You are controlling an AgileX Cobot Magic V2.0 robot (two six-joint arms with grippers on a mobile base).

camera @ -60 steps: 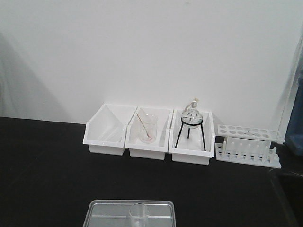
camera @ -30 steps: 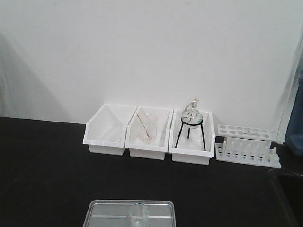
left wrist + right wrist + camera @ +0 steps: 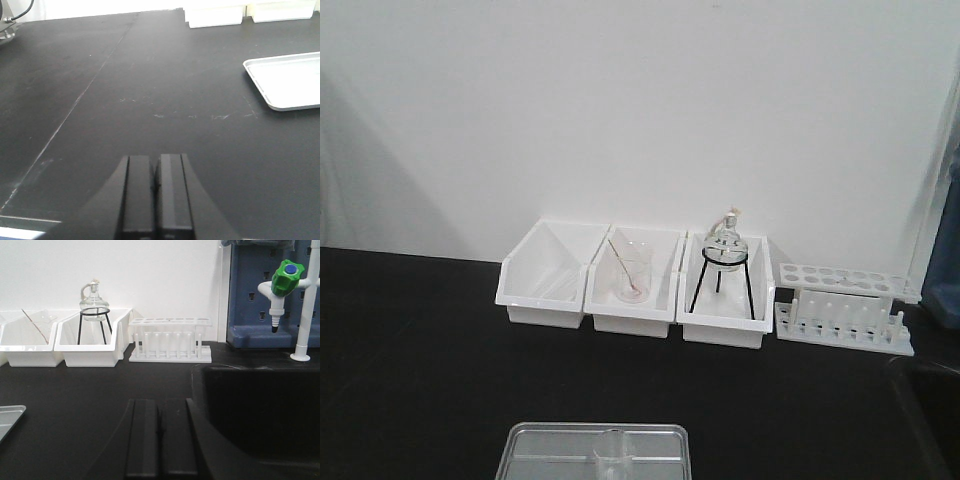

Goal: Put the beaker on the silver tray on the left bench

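The beaker [image 3: 610, 457] stands inside the silver tray [image 3: 535, 442], at the bottom edge of the front view, so only its upper part is visible. The tray lies on the black tabletop [image 3: 410, 360]. Behind it, along the white wall, three white bins [image 3: 632, 290] stand in a row, and a white test-tube rack [image 3: 845, 308] is just beside them. The left end effector [image 3: 156, 195] has its fingers pressed together over bare tabletop, holding nothing. The right end effector [image 3: 160, 440] is also closed and empty, near the black sink [image 3: 260, 405].
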